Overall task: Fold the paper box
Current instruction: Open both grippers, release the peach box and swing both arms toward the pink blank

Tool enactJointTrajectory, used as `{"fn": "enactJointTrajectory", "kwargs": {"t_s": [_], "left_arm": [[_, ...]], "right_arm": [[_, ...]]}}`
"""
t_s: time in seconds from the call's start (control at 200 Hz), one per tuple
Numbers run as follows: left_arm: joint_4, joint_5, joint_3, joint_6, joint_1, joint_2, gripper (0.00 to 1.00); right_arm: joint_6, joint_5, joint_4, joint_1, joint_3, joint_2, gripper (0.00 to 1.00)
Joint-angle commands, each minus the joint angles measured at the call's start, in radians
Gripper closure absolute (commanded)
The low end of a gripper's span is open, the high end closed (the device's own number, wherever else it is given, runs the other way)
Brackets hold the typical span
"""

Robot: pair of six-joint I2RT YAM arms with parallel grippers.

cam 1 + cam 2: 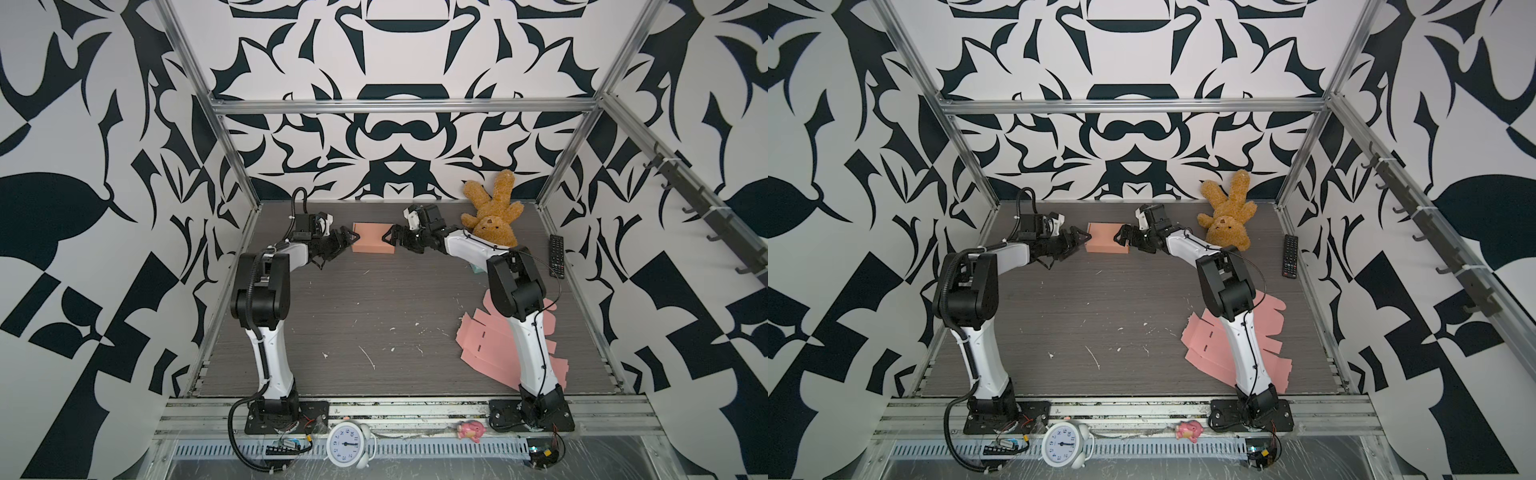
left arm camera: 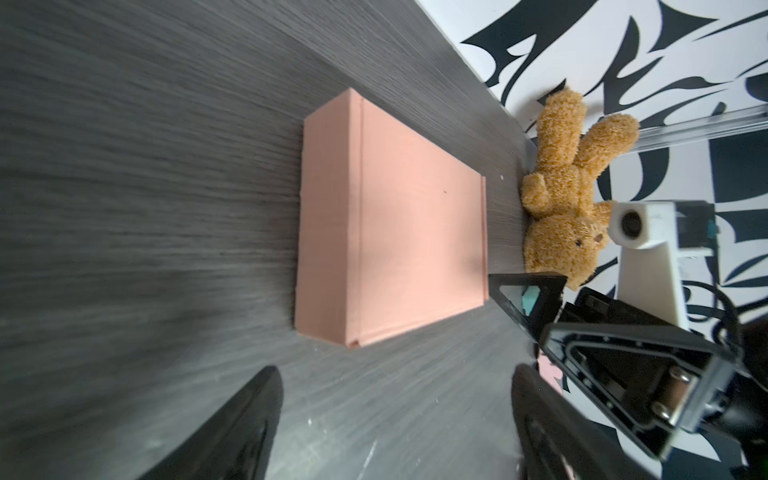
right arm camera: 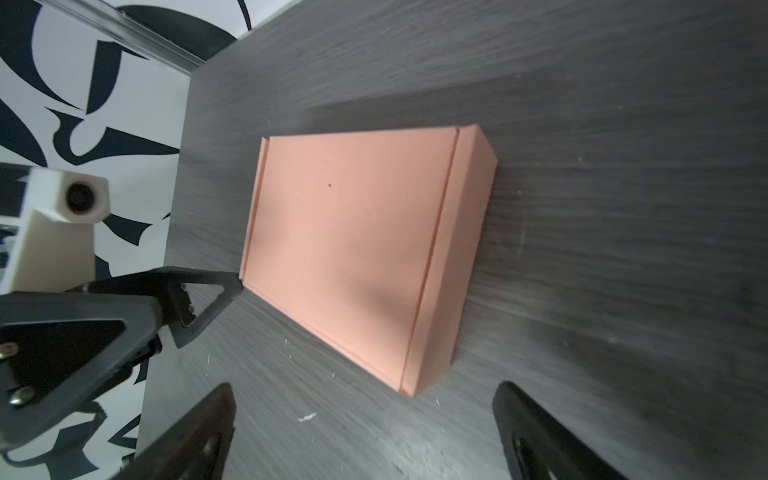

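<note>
Far back on the gray surface (image 1: 374,316), near 12 o'clock in both top views, sits the pink paper box (image 1: 373,237). It is all folded up, with its lid shut, and it lies flat.

At the box's 9 o'clock side is the left hand (image 1: 336,249). Its two black fingers are spread wide and nothing is between them. In the right wrist view one fingertip (image 3: 224,286) is right at a corner of the box. I cannot tell if it touches.

At the box's 3 o'clock side is the right hand (image 1: 395,243). Its fingers are spread wide too, and they hold nothing. One tip sits just beside the box's edge.

A brown stuffed toy (image 1: 492,216) leans on the back wall at about 1 o'clock. A black remote (image 1: 556,254) lies near the edge at 2 o'clock. Flat pink paper sheets (image 1: 490,336) lie at 4 o'clock, partly under the right arm (image 1: 534,353).

Down at 6 o'clock, on the metal rail (image 1: 415,415), stand a white clock (image 1: 345,444) and a small pink toy (image 1: 471,430).
</note>
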Motion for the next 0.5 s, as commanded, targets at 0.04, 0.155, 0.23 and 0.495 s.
{"fn": "enactJointTrajectory", "kwargs": {"t_s": [0.04,0.155,0.23,0.495], "left_arm": [[0.011,0.039,-0.114,-0.028,-0.016,-0.118,0.12],[0.010,0.051,-0.196,-0.045,-0.037,-0.193,0.13],[0.000,0.054,-0.242,-0.039,-0.059,-0.245,0.13],[-0.060,-0.001,-0.355,-0.022,-0.199,-0.402,0.13]], "right_arm": [[-0.044,0.035,0.038,0.006,-0.126,-0.163,0.01],[-0.077,0.047,0.031,0.012,-0.236,-0.248,0.01],[-0.097,0.053,0.027,0.019,-0.304,-0.299,0.01],[-0.127,0.080,0.041,0.051,-0.527,-0.466,0.01]]}}
